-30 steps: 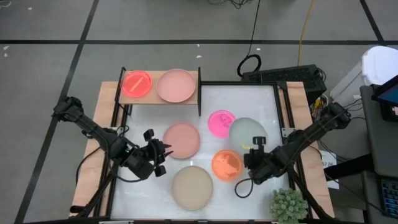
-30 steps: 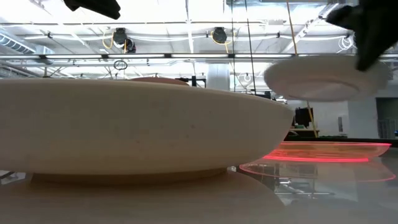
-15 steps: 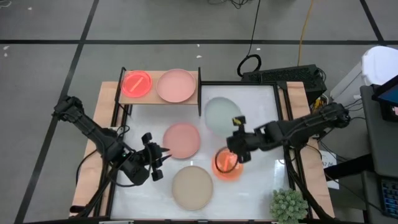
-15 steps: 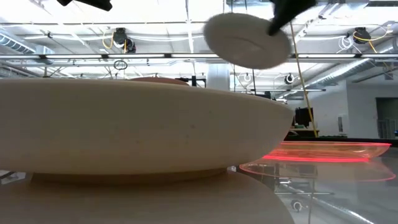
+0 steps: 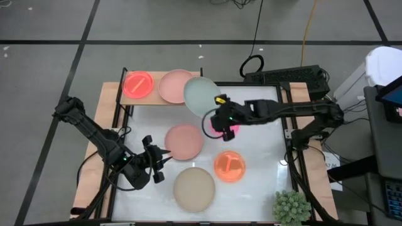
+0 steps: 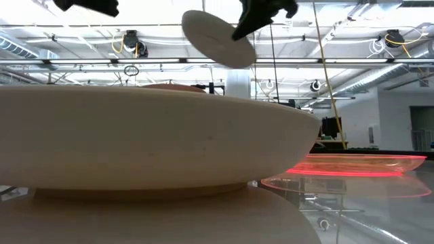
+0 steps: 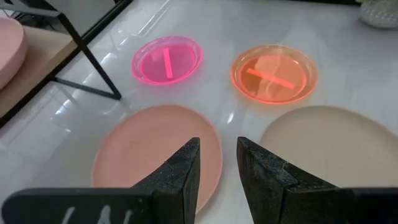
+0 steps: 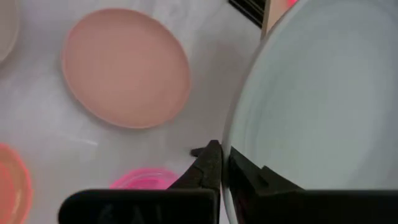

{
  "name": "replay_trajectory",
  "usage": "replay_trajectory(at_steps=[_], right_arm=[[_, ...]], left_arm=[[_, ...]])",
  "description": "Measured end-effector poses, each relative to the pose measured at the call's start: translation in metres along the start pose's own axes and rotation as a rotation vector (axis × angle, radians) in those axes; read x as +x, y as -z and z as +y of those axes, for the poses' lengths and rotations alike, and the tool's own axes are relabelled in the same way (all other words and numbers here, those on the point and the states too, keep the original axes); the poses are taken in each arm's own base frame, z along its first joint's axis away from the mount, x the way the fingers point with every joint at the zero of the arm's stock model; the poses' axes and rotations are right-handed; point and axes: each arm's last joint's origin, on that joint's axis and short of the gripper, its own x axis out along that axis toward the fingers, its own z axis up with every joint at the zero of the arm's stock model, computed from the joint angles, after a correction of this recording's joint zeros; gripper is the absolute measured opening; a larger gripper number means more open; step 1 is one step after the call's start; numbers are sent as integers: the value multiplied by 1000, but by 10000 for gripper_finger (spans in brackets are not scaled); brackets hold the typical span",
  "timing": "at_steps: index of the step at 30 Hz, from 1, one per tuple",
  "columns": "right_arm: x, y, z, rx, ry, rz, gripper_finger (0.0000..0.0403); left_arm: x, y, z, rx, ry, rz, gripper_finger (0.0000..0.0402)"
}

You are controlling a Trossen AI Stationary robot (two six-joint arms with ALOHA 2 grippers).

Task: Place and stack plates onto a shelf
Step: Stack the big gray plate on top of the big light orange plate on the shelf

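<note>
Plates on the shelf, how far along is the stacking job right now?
Done: a neon orange plate and a dusty-pink plate sit on the shelf. In hand: the right tool carries a grey plate at the shelf's edge. Left: four plates on the table; the left tool waits.

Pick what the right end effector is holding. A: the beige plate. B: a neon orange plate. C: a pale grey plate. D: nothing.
C: the right end effector is clamped on the rim of the grey plate, carried in the air near the shelf.
</note>
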Motion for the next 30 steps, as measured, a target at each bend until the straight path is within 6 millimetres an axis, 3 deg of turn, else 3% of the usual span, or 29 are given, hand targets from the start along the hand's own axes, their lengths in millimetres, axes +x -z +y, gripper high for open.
replay_trajectory(at_steps=[9, 18, 30], right_arm=[[29, -20, -32, -67, 26, -1, 0], [49, -44, -57, -139, 62, -40, 0], [75, -38, -86, -177, 73, -117, 0]], left_arm=[[18, 26, 2, -15, -8, -4, 113], [21, 29, 1, -40, 8, -20, 113], [20, 28, -1, -68, 23, -31, 113]])
